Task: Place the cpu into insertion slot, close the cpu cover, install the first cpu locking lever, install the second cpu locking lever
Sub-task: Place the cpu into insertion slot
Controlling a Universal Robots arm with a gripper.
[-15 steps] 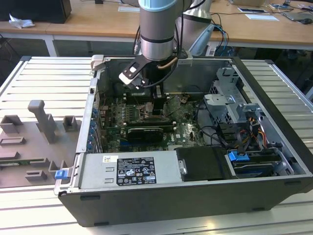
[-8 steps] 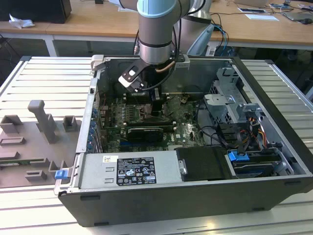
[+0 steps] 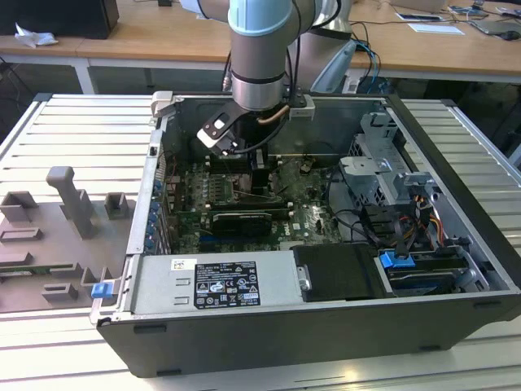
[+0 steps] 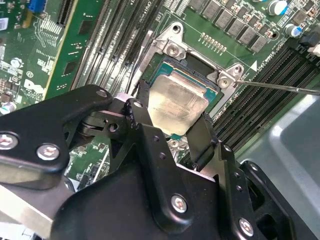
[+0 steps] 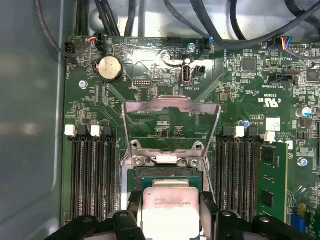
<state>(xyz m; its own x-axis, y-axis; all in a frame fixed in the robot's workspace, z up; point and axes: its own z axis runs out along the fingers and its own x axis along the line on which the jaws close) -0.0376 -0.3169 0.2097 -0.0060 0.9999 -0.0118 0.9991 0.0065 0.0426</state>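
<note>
Second wrist view: pinching the chip between the two black fingers of the gripper, clamping it by opposite edges with the pale metal top facing up; holding it right over the socket, ringed by the silver frame; impossible to tell whether resting on the socket floor or hanging just above it; showing a thin metal lever sticking out from one frame corner across the long memory slots.

First wrist view: showing the chip sitting at the near edge of the socket, fingers hugging both its sides; showing the cover swung up and standing open on its hinge at the socket's far edge, its large window framing bare green board; showing banks of memory slots running along both sides of the socket, and a round coin battery toward a far corner of the board.

Exterior view: reaching straight down with the arm into the open computer case, over the middle of the board; showing the case lying on its side on the slatted bench, a boxy power supply running along its near wall, and a grey moulded tray sitting on the bench at the exterior view's left, just beside the case.
</note>
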